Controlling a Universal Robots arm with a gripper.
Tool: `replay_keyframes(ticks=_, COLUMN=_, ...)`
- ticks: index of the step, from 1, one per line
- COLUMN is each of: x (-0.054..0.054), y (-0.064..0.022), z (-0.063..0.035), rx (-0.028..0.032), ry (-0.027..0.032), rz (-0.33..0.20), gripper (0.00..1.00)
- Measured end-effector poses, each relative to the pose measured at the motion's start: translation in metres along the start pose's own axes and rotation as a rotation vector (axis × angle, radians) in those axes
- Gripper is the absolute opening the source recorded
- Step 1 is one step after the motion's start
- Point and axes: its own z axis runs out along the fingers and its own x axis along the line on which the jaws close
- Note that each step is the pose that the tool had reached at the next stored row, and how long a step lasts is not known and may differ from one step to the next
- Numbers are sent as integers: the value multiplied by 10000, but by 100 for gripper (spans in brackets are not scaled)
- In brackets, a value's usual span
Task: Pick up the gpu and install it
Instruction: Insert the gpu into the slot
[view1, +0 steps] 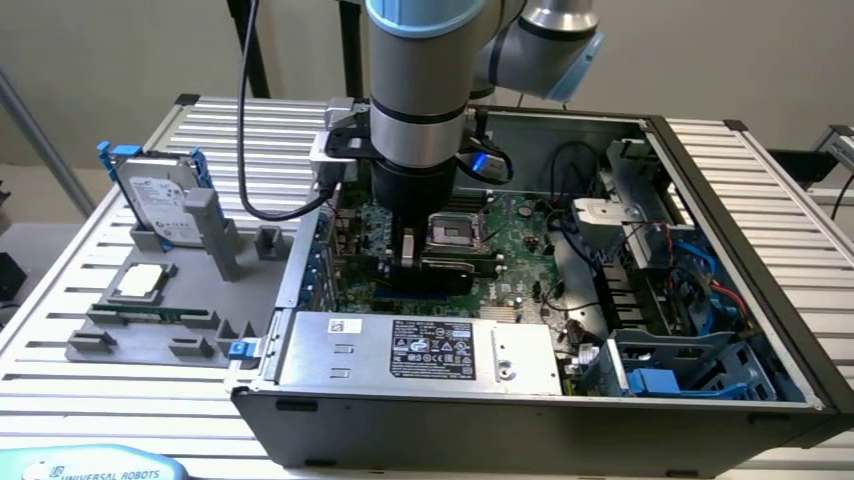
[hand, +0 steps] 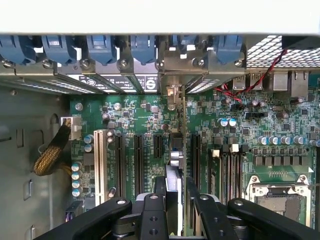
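The arm reaches down into the open computer case (view1: 694, 180), which sits on the slatted table (view1: 94, 330). The tool (hand: 175, 200) is low over the green main board (hand: 280, 125), its two black fingers (hand: 152, 207) closed on the card (hand: 176, 165), which stands on edge between them. In the wrist view the card runs in a thin line from the fingers toward the case's rear wall, with its silver end bracket (hand: 175, 67) up against the row of blue slot clips (hand: 102, 47). The card's lower edge seems to sit in or just above one of the long black slots (hand: 137, 157), though the fingers hide the meeting point. In the exterior view, a gray holder (view1: 174, 310) lies on the table to the exterior view's left of the case, with a hard drive (view1: 160, 205) in a blue frame standing upright in it.
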Motion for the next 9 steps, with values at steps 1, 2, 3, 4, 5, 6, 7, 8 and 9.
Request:
replay_keyframes(ticks=1, x=-1, y=1, z=3, rx=0, ry=-1, rz=1, gripper=27)
replay_keyframes(ticks=2, x=-1, y=2, z=5, rx=0, ry=0, rz=1, gripper=27)
replay_keyframes(ticks=3, x=-1, y=3, z=8, rx=0, ry=0, rz=0, gripper=27)
replay_keyframes(ticks=4, x=-1, y=4, z=11, rx=0, ry=1, rz=1, gripper=27)
replay_keyframes(ticks=5, x=-2, y=5, z=14, rx=0, ry=1, rz=0, gripper=27)
replay_keyframes(ticks=6, x=-3, y=6, z=17, rx=0, ry=0, rz=0, gripper=27)
replay_keyframes(ticks=7, x=-5, y=6, z=20, rx=1, ry=0, rz=0, gripper=27)
replay_keyframes(ticks=8, x=-8, y=7, z=22, rx=0, ry=1, rz=0, gripper=27)
replay_keyframes(ticks=9, x=-12, y=7, z=24, rx=-1, ry=3, rz=1, gripper=27)
